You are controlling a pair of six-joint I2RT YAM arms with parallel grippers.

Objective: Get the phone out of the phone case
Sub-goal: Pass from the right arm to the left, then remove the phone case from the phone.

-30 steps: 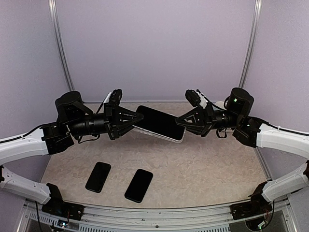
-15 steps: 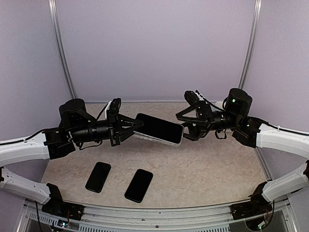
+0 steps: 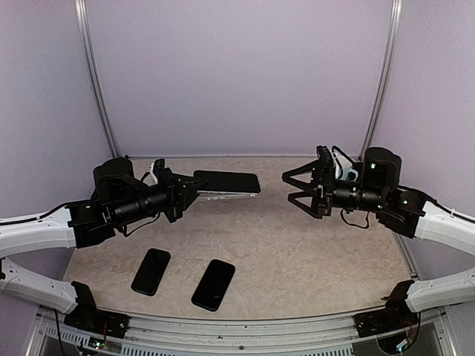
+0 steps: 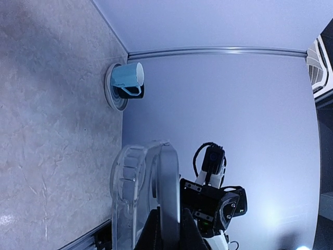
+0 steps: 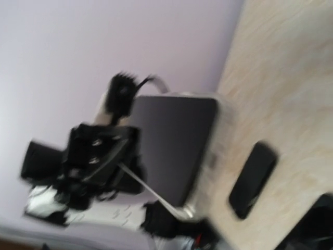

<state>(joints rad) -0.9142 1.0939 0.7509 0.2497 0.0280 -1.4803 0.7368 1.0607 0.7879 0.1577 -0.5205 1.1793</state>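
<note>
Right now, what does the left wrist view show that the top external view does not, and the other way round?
Only the left wrist view: the clear phone case seen edge-on.

Only the top external view: one spare black phone and another black phone lying on the table. It also shows the left gripper shut on the case's end, and the right gripper open and apart from it.

Both: the cased phone, the right arm and a pale blue mug.

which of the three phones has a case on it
The phone pinched at its end by the left gripper, up off the table, with a clear case round it. The two dark phones lying flat on it look bare.
</note>
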